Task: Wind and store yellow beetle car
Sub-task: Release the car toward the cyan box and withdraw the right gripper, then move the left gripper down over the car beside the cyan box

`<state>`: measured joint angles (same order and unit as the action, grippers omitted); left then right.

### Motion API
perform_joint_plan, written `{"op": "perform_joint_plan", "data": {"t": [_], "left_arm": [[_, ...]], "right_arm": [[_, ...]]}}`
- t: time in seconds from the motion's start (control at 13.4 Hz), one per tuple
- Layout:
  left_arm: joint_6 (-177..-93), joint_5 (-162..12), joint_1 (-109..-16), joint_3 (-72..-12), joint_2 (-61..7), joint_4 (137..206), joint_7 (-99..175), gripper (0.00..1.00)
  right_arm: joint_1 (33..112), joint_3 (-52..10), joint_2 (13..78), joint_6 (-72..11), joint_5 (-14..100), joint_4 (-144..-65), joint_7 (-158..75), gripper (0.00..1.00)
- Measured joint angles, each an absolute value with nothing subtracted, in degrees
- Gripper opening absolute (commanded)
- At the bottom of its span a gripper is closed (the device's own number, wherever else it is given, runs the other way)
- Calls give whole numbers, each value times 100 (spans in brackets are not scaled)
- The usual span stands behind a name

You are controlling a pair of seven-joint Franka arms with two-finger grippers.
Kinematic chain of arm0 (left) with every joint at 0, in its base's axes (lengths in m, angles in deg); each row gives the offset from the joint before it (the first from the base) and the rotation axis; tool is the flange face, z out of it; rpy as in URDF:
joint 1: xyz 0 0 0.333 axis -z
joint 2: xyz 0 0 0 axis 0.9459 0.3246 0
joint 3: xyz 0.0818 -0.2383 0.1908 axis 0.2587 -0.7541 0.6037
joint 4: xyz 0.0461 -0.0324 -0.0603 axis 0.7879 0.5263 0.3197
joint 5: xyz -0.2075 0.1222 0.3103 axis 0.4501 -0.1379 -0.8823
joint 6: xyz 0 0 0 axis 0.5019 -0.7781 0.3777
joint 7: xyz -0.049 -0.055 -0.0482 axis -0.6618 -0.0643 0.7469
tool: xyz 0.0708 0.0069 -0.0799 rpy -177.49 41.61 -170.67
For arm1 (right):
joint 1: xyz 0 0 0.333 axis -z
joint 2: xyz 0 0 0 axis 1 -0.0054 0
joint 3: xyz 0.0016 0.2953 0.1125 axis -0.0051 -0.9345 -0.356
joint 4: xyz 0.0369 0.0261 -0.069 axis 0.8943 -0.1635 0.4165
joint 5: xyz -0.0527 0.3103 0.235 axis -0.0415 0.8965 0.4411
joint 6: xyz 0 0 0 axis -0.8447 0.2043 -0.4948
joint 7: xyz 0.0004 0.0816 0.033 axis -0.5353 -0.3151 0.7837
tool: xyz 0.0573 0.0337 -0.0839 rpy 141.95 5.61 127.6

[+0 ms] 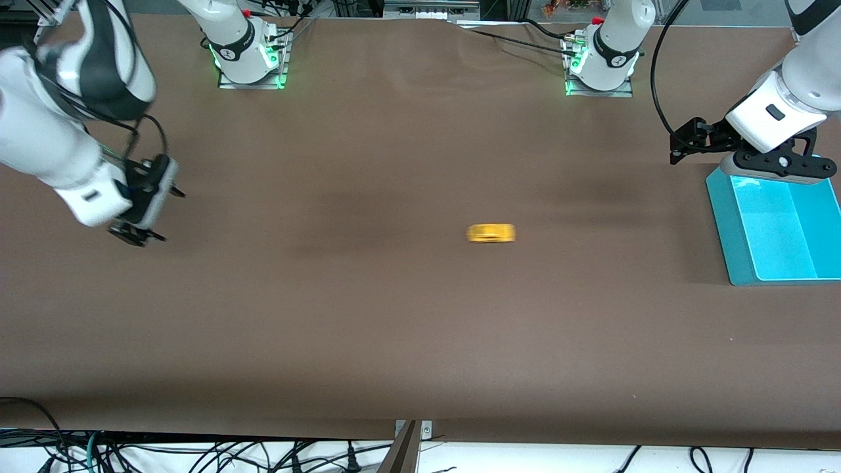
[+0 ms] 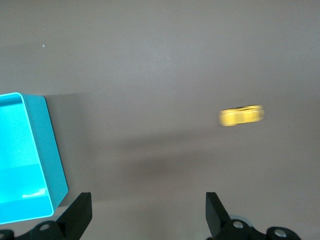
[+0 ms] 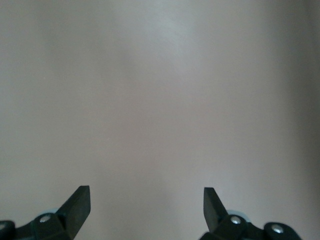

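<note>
Front view, yellow beetle car [image 1: 491,233]: on the brown table [image 1: 394,328], roughly mid-table, somewhat toward the left arm's end; outline smeared, so no detail can be read. Nothing touches it.
Left wrist view, car [image 2: 241,115]: same smeared yellow shape on bare table, well apart from the fingers [image 2: 216,212].
Teal bin [image 1: 775,230]: at the left arm's end of the table, open top, interior appears empty. Well apart from the car.
Left gripper [image 1: 677,148]: in the air beside the bin's edge nearest the robot bases, over the table. Fingers spread wide in the left wrist view, holding nothing.
Right gripper [image 1: 141,236]: at the right arm's end, over bare table, well apart from the car. Fingers [image 3: 80,200] spread wide in the right wrist view, holding nothing.
</note>
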<state>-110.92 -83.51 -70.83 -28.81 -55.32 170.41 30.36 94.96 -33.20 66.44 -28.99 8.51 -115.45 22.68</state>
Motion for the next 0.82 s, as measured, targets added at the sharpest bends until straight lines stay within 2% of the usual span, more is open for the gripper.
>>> {"op": "perform_joint_plan", "data": {"t": [0.37, 0.82], "left_arm": [[-10905, -8351, -7078, -2934, -5532, 17041, 3030, 100], [-10796, -8351, -7077, -2975, -5530, 17041, 3022, 100]], "right_arm": [[9500, -3020, 7355, -2153, 853, -11532, -637, 100], [9492, -3012, 7407, -1731, 853, -11309, -2573, 100]]}}
